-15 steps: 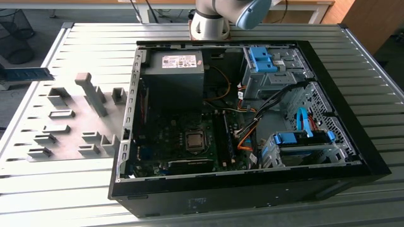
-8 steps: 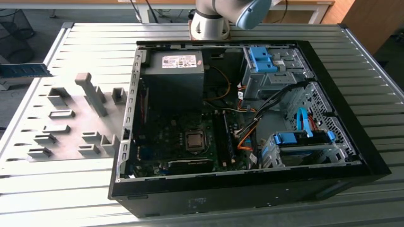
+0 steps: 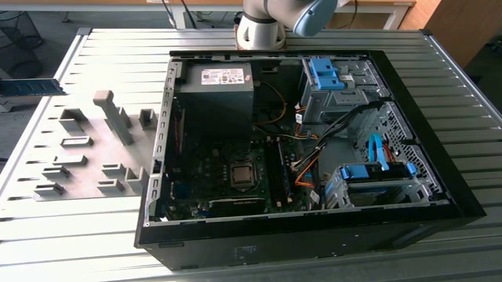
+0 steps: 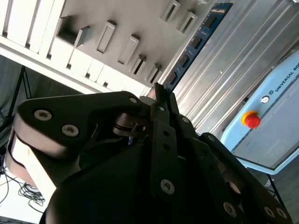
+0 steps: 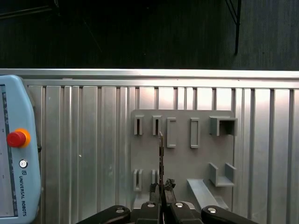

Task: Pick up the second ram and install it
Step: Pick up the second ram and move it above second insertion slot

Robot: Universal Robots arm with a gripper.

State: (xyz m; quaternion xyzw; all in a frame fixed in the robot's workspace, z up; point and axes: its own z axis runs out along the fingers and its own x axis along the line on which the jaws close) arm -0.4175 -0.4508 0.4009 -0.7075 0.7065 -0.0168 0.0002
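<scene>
Second wrist view: gripping thin blue-green circuit-board second ram point(image 4: 198, 42) in closed black claw point(image 4: 163, 93); picked up, not yet in exterior view's open black computer case point(image 3: 314, 241).

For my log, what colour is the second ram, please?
Blue with dark chips: the second ram, best in second wrist view.

A robotics lab or assembly workshop, to judge by the ribbed aluminium table point(image 3: 79, 235) carrying an opened desktop computer case point(image 3: 439, 194) and a grey plate of part holders point(image 3: 86, 158), the robot arm's base point(image 3: 263, 29), and a pale-blue teach pendant point(image 5: 14, 186) with a red stop button point(image 5: 16, 138).
</scene>
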